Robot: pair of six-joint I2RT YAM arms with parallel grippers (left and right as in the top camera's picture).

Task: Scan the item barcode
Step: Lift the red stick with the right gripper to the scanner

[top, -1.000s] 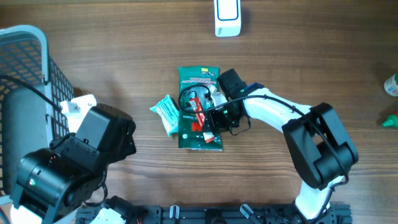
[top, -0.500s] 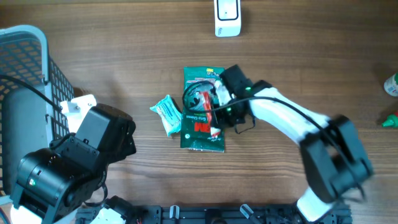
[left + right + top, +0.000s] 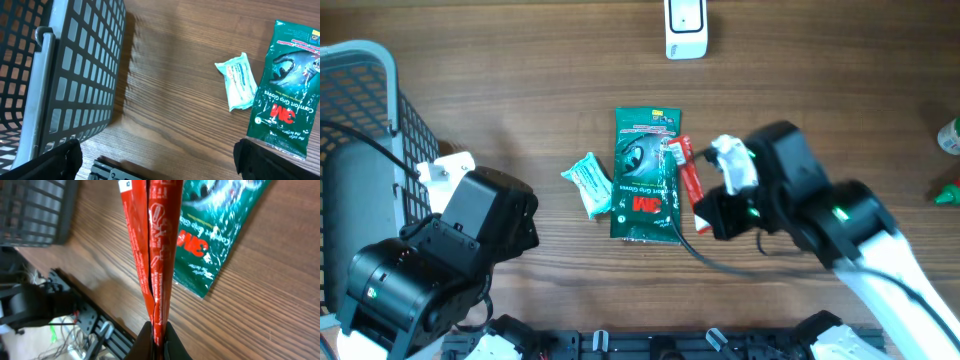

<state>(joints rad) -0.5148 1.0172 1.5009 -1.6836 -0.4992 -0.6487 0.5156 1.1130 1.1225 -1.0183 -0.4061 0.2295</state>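
Red packet (image 3: 687, 185): long, narrow, glossy foil w/ white print, folded lengthwise along a centre crease (text too small to read). One end is pinched in the right tool (image 3: 158, 332), jaws closed tight on it. In the wrist view the rest of the packet sticks straight out from the tool. From overhead it lies along the right edge of the green glove pack (image 3: 645, 175).

Scanner (image 3: 685, 28): white handheld unit at the tabletop's (image 3: 520, 100) far edge, well apart from the packet.
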